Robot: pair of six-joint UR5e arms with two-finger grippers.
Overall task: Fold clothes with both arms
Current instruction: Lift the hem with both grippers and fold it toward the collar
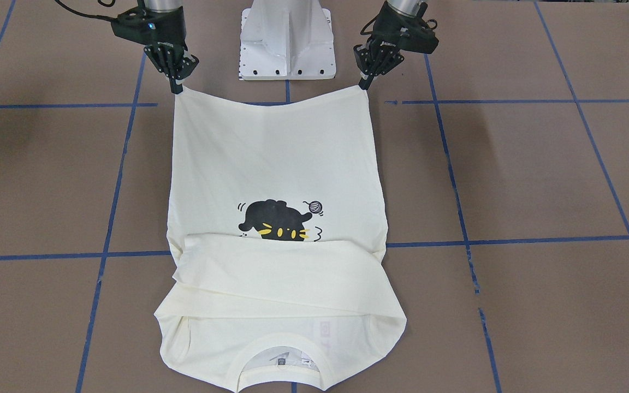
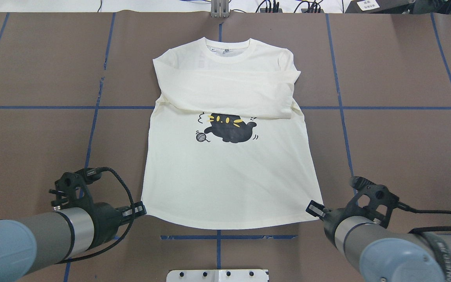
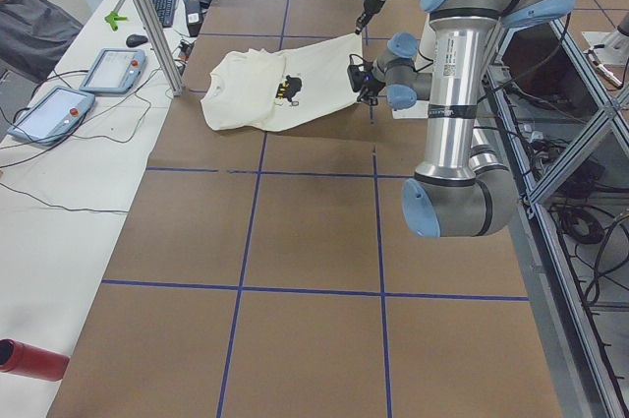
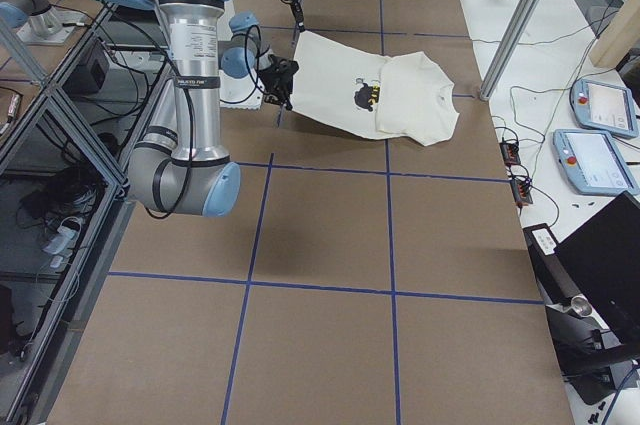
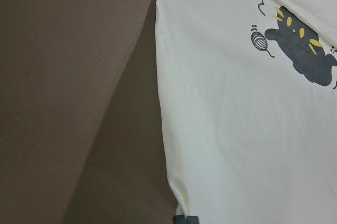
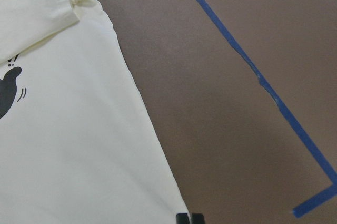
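- T-shirt [image 2: 229,184]: cat print up, sleeves folded across chest, collar far.
- Left gripper [image 1: 365,85] pinches near-left hem corner.
- Right gripper [image 1: 176,90] pinches near-right hem corner.

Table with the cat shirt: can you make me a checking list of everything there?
Surface: brown table, blue tape lines.
Job's things: shirt, cat side up, sleeves folded across the chest, hem corners raised.
Clutter: nothing seen.
Grippers: left gripper and right gripper, jaws shut on the hem corners.
Cables: black cable loops at each wrist.
Surroundings: white base; tablets on a side bench.
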